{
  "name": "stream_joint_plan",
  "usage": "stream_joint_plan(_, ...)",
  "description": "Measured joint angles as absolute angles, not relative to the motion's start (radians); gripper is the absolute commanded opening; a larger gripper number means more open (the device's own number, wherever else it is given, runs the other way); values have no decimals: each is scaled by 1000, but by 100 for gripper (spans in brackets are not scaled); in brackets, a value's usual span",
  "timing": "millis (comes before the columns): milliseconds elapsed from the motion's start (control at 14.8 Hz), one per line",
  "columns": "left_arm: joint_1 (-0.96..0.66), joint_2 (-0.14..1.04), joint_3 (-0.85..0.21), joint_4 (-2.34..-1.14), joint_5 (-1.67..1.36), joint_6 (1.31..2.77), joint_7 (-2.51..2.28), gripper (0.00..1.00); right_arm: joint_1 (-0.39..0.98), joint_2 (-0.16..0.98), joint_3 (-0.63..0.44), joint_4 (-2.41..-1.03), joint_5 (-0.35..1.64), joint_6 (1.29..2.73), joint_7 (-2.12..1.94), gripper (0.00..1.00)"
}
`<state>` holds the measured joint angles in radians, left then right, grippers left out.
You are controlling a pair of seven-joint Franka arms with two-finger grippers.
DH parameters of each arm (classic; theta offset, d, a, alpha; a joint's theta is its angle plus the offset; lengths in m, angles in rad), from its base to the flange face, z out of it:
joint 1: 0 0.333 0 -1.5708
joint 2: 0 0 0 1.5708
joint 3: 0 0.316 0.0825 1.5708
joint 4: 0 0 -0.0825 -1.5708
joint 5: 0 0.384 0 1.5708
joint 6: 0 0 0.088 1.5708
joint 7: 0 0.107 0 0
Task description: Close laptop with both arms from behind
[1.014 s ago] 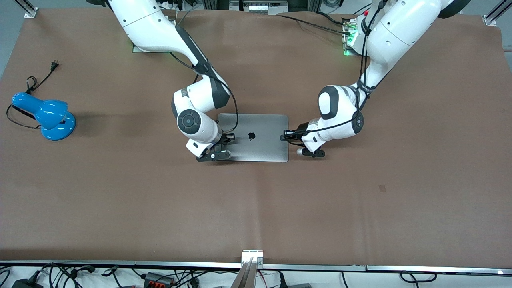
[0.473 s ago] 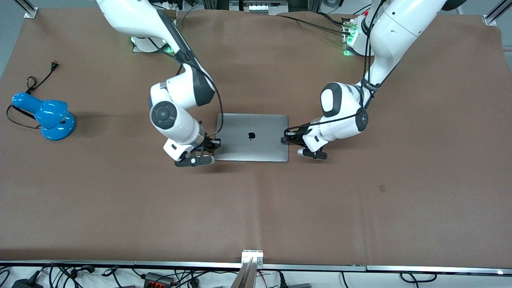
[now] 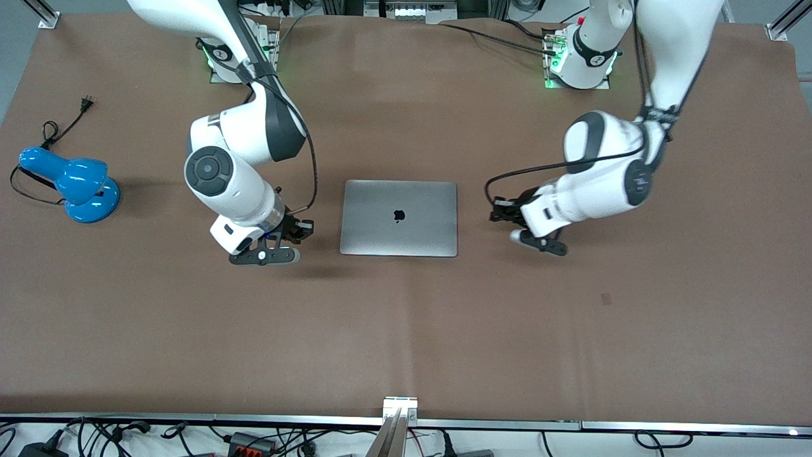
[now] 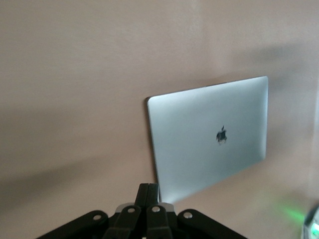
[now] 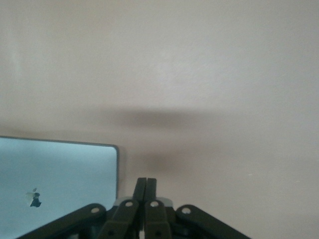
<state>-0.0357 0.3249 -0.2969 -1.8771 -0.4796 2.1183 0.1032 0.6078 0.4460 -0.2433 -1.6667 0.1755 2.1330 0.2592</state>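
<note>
Both arms have pulled away from the laptop (image 3: 399,218) since a second ago. Back then the right gripper (image 3: 303,226) was sitting over the lid near the apple logo (image 3: 399,216) and the left gripper (image 3: 498,210) was right at the lid's edge; now both are clear of it, over bare table.

The laptop itself hasn't budged. It's fully closed, lying flat around the middle of the brown table (image 3: 406,330), logo up. Seen from the front camera, the right gripper is at about 9 o'clock from the laptop, near it but apart, and the left gripper is at about 3 o'clock, also apart. Neither touches the lid.

Jaws: in the left wrist view the left gripper's fingers (image 4: 148,191) are pressed together with nothing between them, and the closed lid (image 4: 209,137) shows ahead of them. In the right wrist view the right gripper's fingers (image 5: 145,187) are together too, holding nothing, with a corner of the lid (image 5: 60,184) off to one side.

Way out at 9 o'clock from the laptop, toward the right arm's end of the table, there's a blue desk lamp (image 3: 71,182) with its black cord (image 3: 60,130) trailing.
</note>
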Motion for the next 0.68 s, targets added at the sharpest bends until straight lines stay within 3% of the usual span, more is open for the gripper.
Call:
stream_joint_plan(271,55,251,-273,-1701,-313,1818,53,0,607,377,-320,-1656,169,2078,250,100)
stream_joint_plan(473,88,235,-269,-1538,-217,1607,10,0,605,324,-388,-1568,167,1914,247,100)
stream_joint_plan(676,129,224,-268,-1453,-158,1503,3,13,599,309,-439,-1459,149,1801,246,100)
